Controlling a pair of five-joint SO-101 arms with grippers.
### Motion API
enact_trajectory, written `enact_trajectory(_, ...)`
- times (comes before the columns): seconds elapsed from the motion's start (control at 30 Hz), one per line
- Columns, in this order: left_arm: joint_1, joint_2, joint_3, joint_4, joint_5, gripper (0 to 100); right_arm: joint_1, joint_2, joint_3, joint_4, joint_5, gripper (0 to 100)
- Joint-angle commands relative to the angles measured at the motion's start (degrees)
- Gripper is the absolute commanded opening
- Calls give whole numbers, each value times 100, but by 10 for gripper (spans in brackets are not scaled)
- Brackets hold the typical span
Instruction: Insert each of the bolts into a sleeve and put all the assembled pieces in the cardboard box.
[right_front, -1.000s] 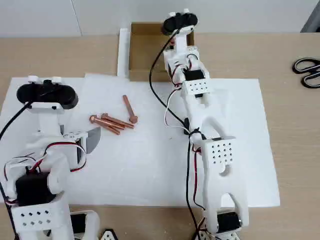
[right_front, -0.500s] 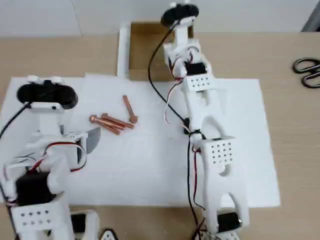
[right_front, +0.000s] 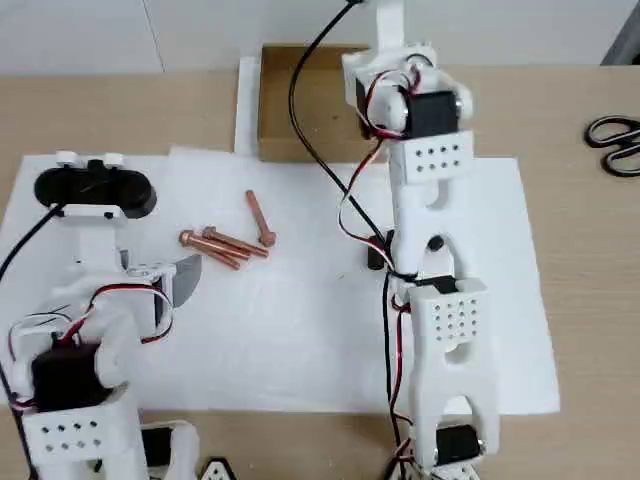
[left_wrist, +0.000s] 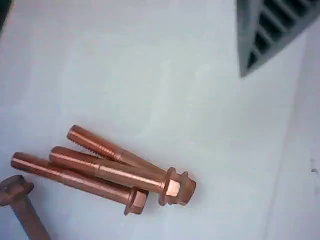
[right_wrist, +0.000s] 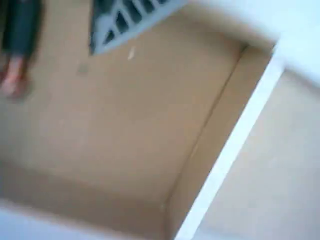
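The table carries a white foam sheet. The right arm stretches to the cardboard box at the far edge, where the right claw hangs over the box floor; I cannot tell whether it is wide or narrow. The left claw, likewise unreadable, sits near four bolts lying on the foam.

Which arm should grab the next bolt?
Left. The left arm sits close beside the loose bolts, and its wrist view looks straight at them. The right arm is stretched out over the box, well away from them.
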Motion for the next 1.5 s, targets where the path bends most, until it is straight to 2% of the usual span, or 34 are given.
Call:
enact_trajectory(0.0, 9, -44, -22, 18, 0, 299, 66, -497, -862, 1165, -18, 169)
enact_trajectory(0.07, 9, -44, -22, 18, 0, 299, 66, -620, -826, 1569, -18, 169)
enact_trajectory(0.33, 9, -44, -13, 26, 0, 299, 180, -2044, -765, 1666, -18, 169)
enact_trajectory(0.43, 9, -44, 13, 26, 0, 299, 180, -2659, -273, 1701, -18, 169)
enact_trajectory(0.53, -9, -44, 198, 26, 0, 299, 180, -3424, 1169, 1701, -18, 169)
enact_trajectory(0.73, -18, -53, 488, 26, 0, 299, -154, -5543, 5178, 1622, -18, 169)
enact_trajectory(0.83, -18, -53, 479, 9, 0, 299, -198, -5991, 6866, 1552, 79, 169)
enact_trajectory(1.03, 0, -53, 479, 0, 0, 299, 119, -5842, 8202, 1314, 1020, 169)
enact_trajectory(1.2, 0, -53, 488, 18, 9, 299, 497, -4989, 8527, 1174, 1169, 169)
enact_trajectory(1.47, -18, -53, 532, 26, 9, 299, 497, -3556, 8519, 989, 1477, 147)
